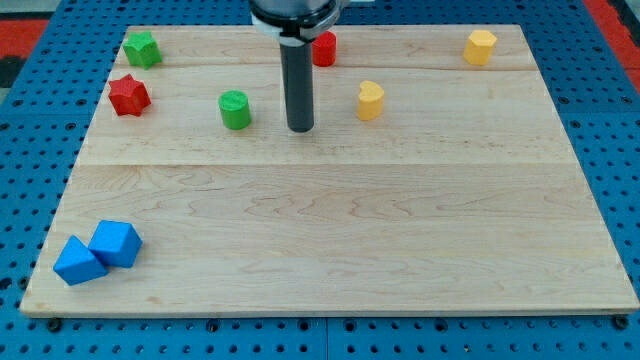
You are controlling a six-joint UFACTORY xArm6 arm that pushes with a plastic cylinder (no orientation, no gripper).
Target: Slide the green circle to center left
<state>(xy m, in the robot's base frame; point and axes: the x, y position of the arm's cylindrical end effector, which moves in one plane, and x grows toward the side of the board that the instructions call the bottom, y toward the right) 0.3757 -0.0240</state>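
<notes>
One rod w/ no claw, its tip (300,129) just right of green circle (235,109), not touching, on wooden board (330,230).

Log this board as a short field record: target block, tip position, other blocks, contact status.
target: green circle, upper left part of the wooden board
tip: my tip, to the view's right of the green circle, with a gap between them
contact: none visible
left of target: red star, green star
right of tip: yellow heart-like block
behind rod: red block, partly hidden, shape unclear
top right: yellow block
bottom left: blue cube and blue triangle, touching
</notes>
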